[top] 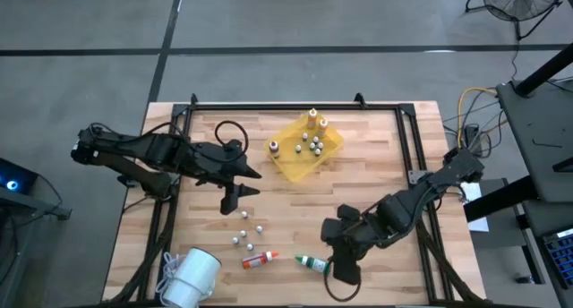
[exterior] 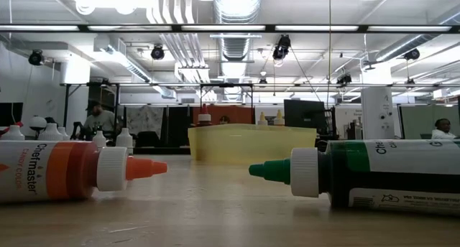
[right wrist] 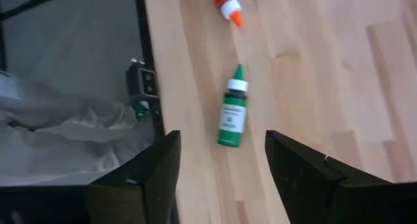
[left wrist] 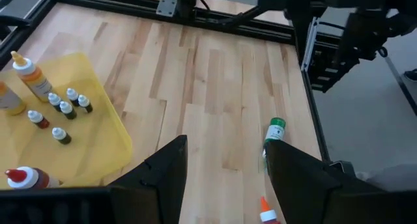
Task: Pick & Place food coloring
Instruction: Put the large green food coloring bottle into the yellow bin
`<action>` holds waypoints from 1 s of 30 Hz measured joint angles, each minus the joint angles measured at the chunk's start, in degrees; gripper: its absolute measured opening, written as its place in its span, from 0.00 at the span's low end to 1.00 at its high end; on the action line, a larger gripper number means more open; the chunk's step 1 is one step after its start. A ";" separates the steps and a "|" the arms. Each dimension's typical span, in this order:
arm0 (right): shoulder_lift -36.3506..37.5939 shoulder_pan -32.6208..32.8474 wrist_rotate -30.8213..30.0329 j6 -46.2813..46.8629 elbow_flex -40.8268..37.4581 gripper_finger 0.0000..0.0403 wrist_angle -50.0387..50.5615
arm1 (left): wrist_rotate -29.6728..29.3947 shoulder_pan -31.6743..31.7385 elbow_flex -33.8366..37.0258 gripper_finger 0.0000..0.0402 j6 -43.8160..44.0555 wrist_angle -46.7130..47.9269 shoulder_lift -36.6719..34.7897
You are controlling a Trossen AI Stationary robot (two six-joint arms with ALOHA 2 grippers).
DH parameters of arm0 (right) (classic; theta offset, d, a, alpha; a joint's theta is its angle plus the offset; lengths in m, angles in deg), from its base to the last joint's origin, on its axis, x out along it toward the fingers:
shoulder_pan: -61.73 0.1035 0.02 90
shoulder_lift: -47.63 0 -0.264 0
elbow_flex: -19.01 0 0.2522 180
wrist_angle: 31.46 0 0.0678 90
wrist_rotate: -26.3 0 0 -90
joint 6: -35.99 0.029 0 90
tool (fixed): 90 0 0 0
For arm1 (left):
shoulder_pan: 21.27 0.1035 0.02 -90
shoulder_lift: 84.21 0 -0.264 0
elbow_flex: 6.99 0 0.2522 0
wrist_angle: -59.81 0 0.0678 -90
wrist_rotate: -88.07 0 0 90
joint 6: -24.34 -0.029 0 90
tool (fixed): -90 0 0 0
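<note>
The open, empty right end effector is poised above the green bottle lying on the bench; a descent and closing are judged next. The left end effector is held open near the yellow tray.

Both arms are matte black, built from chunky jointed segments with rounded housings at each joint. The left arm carries a thin black cable that loops up in an arc above its wrist section, and its gripper ends in 2 slim, pointed black fingers. The right arm looks bulkier near the wrist, with blocky housings leading to its gripper. In both wrist views the 2 fingers appear as broad, flat, dark wedges with smooth faces and angled edges
</note>
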 joint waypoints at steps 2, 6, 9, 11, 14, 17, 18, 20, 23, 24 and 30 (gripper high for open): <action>-0.12 0.00 0.61 0.59 0.09 0.57 -0.40 | 0.00 0.00 0.02 0.45 -0.02 0.02 0.00; -0.14 0.00 2.80 2.11 0.11 0.63 -0.29 | 0.00 0.00 0.02 0.45 0.05 0.02 -0.07; -0.21 -0.02 4.08 1.95 0.11 0.66 -0.29 | 0.00 0.00 0.02 0.45 -0.04 0.02 -0.07; -0.37 -0.03 4.50 1.93 0.11 0.66 -0.29 | 0.00 0.02 0.02 0.45 -0.26 0.02 -0.07; -1.28 -0.14 6.08 1.98 0.13 0.66 -0.21 | 0.00 0.02 0.02 0.45 -0.28 0.02 -0.07; -2.69 -0.25 7.67 1.87 0.13 0.65 -0.38 | -0.02 0.02 0.02 0.45 -0.28 0.01 -0.07; -3.27 -0.26 8.35 1.75 0.13 0.64 -0.44 | -0.02 0.02 0.02 0.45 -0.30 0.02 -0.07; -4.90 -0.27 9.95 0.67 0.13 0.64 -0.62 | -0.01 0.02 0.02 0.45 -0.30 0.02 -0.07; -7.70 -0.37 10.36 -0.99 0.52 0.64 -0.51 | -0.02 0.02 0.02 0.45 -0.32 0.02 -0.07; -8.48 -0.41 10.42 -1.45 0.67 0.64 -0.57 | -0.02 0.02 0.02 0.45 -0.32 0.02 -0.07; -13.12 -1.03 10.12 -3.52 1.57 0.63 0.30 | -0.02 0.02 0.04 0.45 -0.32 0.02 -0.07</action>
